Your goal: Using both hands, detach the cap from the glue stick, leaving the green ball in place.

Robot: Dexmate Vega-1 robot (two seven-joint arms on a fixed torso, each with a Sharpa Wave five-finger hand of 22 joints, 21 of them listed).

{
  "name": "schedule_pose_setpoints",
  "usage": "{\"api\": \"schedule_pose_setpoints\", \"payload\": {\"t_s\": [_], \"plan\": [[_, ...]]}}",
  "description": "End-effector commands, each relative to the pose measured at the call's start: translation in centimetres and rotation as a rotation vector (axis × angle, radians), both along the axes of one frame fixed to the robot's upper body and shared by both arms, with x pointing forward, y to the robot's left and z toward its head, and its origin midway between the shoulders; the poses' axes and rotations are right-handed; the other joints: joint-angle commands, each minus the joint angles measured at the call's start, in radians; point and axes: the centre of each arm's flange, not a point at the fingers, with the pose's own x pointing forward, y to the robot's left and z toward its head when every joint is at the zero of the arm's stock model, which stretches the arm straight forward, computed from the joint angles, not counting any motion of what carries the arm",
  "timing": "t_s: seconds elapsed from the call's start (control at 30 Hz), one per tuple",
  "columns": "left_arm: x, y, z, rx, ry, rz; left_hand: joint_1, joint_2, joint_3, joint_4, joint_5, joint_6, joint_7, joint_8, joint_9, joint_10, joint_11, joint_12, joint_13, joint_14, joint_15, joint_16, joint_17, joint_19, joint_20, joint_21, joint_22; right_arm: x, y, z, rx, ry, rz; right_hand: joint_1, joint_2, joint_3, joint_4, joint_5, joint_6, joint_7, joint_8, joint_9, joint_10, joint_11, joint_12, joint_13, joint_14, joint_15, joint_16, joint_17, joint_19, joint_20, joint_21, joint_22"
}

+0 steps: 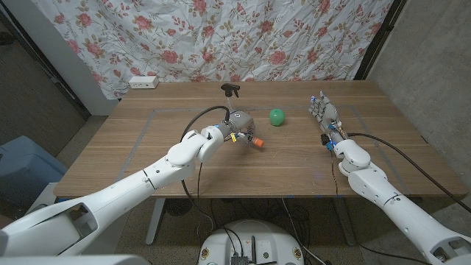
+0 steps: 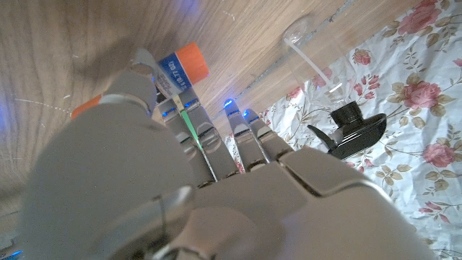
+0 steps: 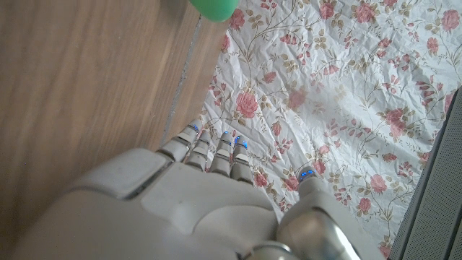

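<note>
The glue stick point(image 1: 254, 140) has a blue-and-white label and an orange cap point(image 2: 189, 61). It lies low over the middle of the wooden table point(image 1: 147, 147). My left hand point(image 1: 237, 125) grips its body, and the capped end sticks out toward the right. Past my thumb, the left wrist view shows the stick's other orange end point(image 2: 85, 108). The green ball point(image 1: 276, 117) sits on the table just right of my left hand, apart from it. My right hand point(image 1: 324, 116) stands farther right with its fingers apart and holds nothing. The green ball point(image 3: 213, 7) lies to the left of my right hand point(image 3: 209, 202).
A clear spray bottle with a black trigger head point(image 1: 231, 89) stands near the table's far edge, seen as well in the left wrist view point(image 2: 354, 128). A white power strip point(image 1: 143, 82) lies at the back left. A floral cloth point(image 1: 257, 37) hangs behind the table.
</note>
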Motion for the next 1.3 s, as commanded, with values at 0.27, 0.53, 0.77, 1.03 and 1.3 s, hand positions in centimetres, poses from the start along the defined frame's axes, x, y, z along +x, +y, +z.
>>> {"api": "schedule_pose_setpoints", "payload": {"t_s": [0.27, 0.53, 0.77, 1.03, 1.3], "plan": [[-0.6, -0.2, 0.4, -0.112, 0.035, 0.04, -0.015, 0.0, -0.011, 0.004, 0.007, 0.005, 0.007, -0.012, 0.005, -0.008, -0.011, -0.01, 0.002, -0.016, -0.13, -0.003, 0.001, 0.004, 0.0, -0.001, 0.003, -0.7, 1.1, 1.1, -0.084, -0.029, 0.037, -0.006, 0.034, 0.01, -0.002, 0.005, 0.012, 0.0, 0.002, 0.004, 0.007, 0.001, 0.004, 0.003, 0.008, 0.003, 0.011, 0.001, 0.005, -0.001, 0.005, 0.004], [-0.8, -0.2, 1.0, -0.167, 0.016, 0.051, -0.019, 0.005, -0.014, 0.006, 0.007, 0.017, 0.013, -0.011, 0.006, -0.001, -0.01, -0.007, 0.003, -0.005, -0.12, 0.003, 0.002, 0.005, 0.002, -0.001, 0.003, -1.3, 2.0, 1.9, -0.202, -0.051, 0.026, -0.005, 0.034, 0.01, -0.003, 0.005, 0.019, -0.002, 0.004, 0.004, 0.011, 0.0, 0.005, 0.003, 0.01, 0.001, 0.012, 0.0, 0.009, -0.003, 0.006, 0.003], [-0.9, 0.0, 1.3, -0.235, 0.015, 0.069, -0.019, 0.007, -0.015, 0.006, 0.007, 0.022, 0.012, -0.012, 0.006, 0.004, -0.01, -0.006, 0.004, -0.001, -0.122, 0.004, 0.002, 0.002, 0.0, -0.002, 0.003, -1.8, 2.4, 2.4, -0.293, -0.086, 0.002, 0.004, 0.031, 0.015, -0.012, 0.005, 0.023, -0.007, 0.004, 0.004, 0.012, 0.002, 0.005, 0.003, 0.011, -0.001, 0.01, -0.003, 0.011, -0.003, 0.006, 0.003], [-0.9, 0.1, 1.7, -0.309, 0.022, 0.062, -0.019, 0.008, -0.017, 0.005, 0.008, 0.023, 0.016, -0.014, 0.006, 0.008, -0.011, -0.005, 0.005, 0.002, -0.123, 0.005, 0.003, 0.001, 0.0, -0.003, 0.003, -2.6, 2.6, 3.1, -0.39, -0.152, -0.043, 0.02, 0.019, 0.019, -0.029, 0.005, 0.023, -0.022, 0.003, 0.003, 0.015, 0.0, 0.005, 0.003, 0.011, 0.0, 0.007, -0.01, 0.008, -0.002, 0.004, 0.003], [-0.8, 0.2, 1.9, -0.389, 0.032, 0.047, -0.021, 0.009, -0.019, 0.005, 0.007, 0.024, 0.021, -0.016, 0.006, 0.01, -0.011, -0.004, 0.006, 0.005, -0.123, 0.005, 0.003, 0.001, 0.001, -0.003, 0.003, -3.4, 2.6, 3.8, -0.461, -0.185, -0.085, 0.039, 0.009, 0.025, -0.049, 0.004, 0.014, -0.036, -0.001, 0.003, 0.003, -0.009, 0.001, 0.003, 0.003, -0.004, 0.001, -0.017, 0.006, -0.003, 0.003, 0.003]]}}
